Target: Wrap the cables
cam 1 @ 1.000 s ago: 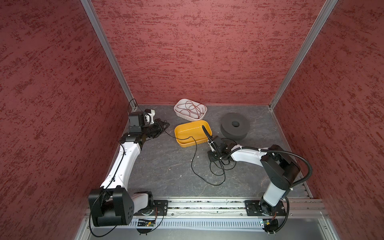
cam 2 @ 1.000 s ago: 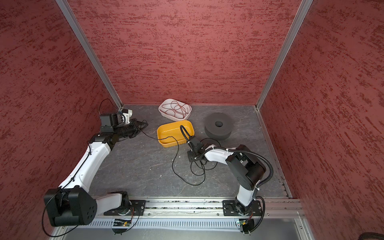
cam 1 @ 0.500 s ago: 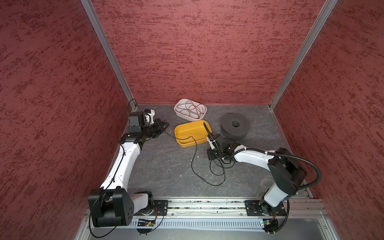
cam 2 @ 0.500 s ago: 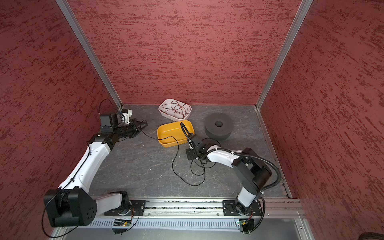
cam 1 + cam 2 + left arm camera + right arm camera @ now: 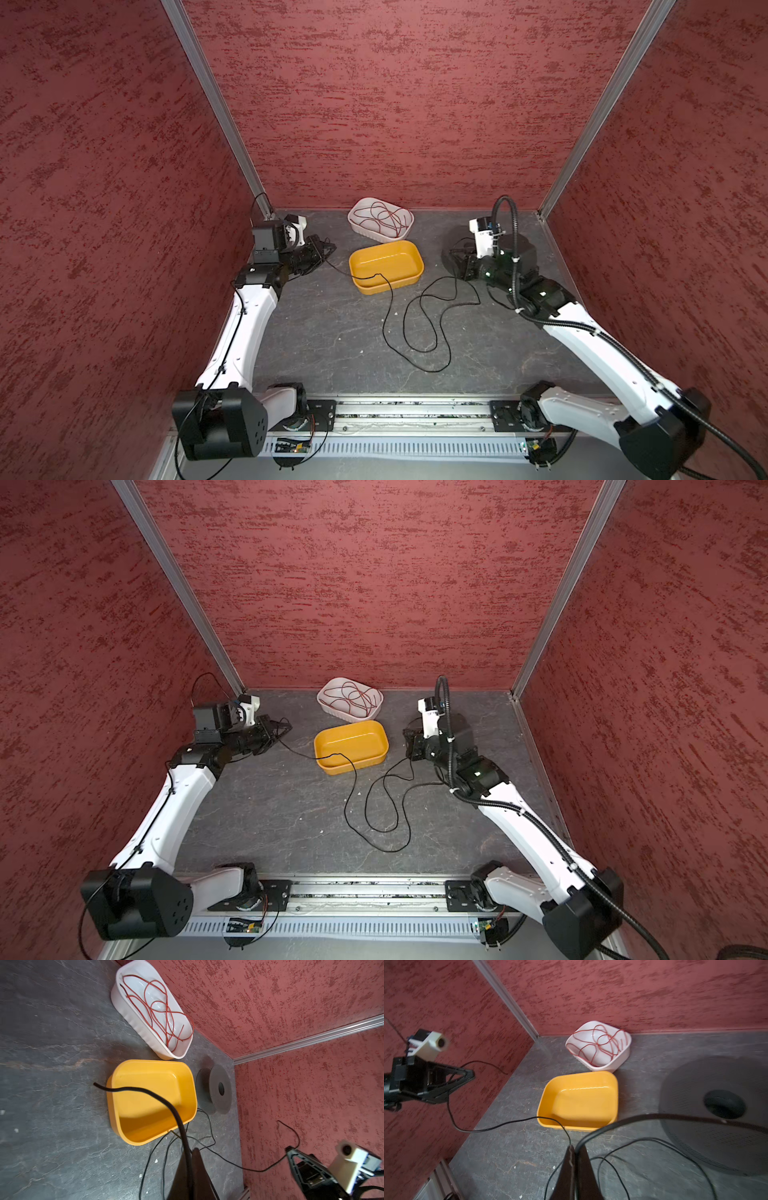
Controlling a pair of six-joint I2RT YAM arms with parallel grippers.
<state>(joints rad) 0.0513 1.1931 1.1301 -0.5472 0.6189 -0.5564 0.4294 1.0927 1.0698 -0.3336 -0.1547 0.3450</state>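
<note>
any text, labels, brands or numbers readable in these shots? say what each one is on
No readable text in any view.
Small dark mark on the white camera mount of the right arm: too small to read.
Yellow tray, white tray, grey spool, black wire: no writing visible.

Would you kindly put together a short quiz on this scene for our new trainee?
1. Which tray holds the red wire?
2. True or false: the black wire crosses a corner of the yellow tray.
3. The left gripper and right gripper are both shut on: A) nothing, B) the red wire, C) the black wire.
Key: 1 the white tray; 2 true; 3 C.
</note>
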